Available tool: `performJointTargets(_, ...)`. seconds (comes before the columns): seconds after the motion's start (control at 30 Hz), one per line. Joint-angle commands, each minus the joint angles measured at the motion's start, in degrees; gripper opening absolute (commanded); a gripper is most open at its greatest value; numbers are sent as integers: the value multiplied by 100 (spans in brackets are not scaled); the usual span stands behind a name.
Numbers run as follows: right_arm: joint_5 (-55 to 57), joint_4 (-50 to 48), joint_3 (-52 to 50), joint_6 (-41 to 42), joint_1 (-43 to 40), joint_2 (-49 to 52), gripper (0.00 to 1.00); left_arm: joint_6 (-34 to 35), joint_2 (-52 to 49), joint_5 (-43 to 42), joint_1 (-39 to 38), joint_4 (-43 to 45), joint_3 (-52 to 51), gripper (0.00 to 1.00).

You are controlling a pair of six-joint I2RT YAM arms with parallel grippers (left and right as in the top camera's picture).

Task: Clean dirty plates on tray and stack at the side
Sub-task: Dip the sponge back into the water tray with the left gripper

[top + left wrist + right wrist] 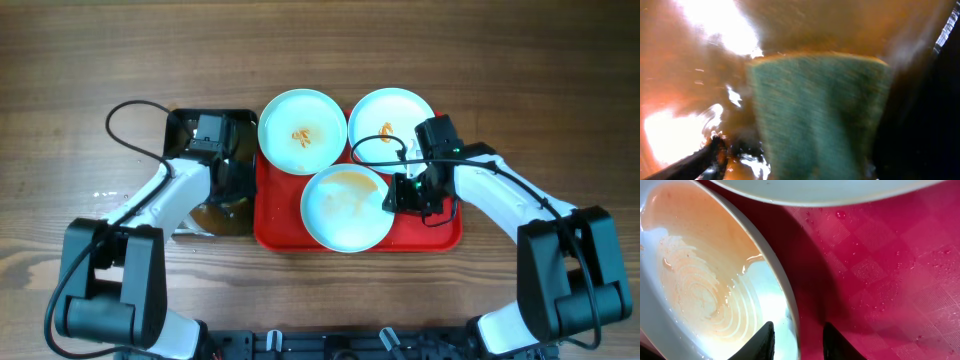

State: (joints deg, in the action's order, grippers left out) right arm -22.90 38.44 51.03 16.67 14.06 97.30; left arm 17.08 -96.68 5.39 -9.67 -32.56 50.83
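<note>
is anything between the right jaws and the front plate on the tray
nothing visible does: the right jaws stand apart astride the rim of the front plate, one inside it, one outside over the red tray

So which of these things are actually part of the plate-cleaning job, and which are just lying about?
Part of the job: back left plate, back right plate, front plate, red tray, green sponge, black tray of brownish water.
Just there: wooden table.
</note>
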Motion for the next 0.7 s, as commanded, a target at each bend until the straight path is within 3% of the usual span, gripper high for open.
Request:
performJointTargets(0.0,37,-28,-15,0,-4,74,32,-39,-72,262,-11,122,-20,93)
performJointTargets(0.23,35,-24,-15,0,-4,74,33,-37,-74,-109,-22,619,-20,72)
performJointTargets(0.47,35,-9,-15,0,-4,74,33,-39,-94,-151,-22,601,-26,69)
performJointTargets(0.53,33,-11,-15,2,-4,74,33,-37,-96,-151,-22,621,-26,63)
performJointTargets(0.67,35,-9,-15,-2,-4,74,33,-39,-96,-149,-22,667,-26,39)
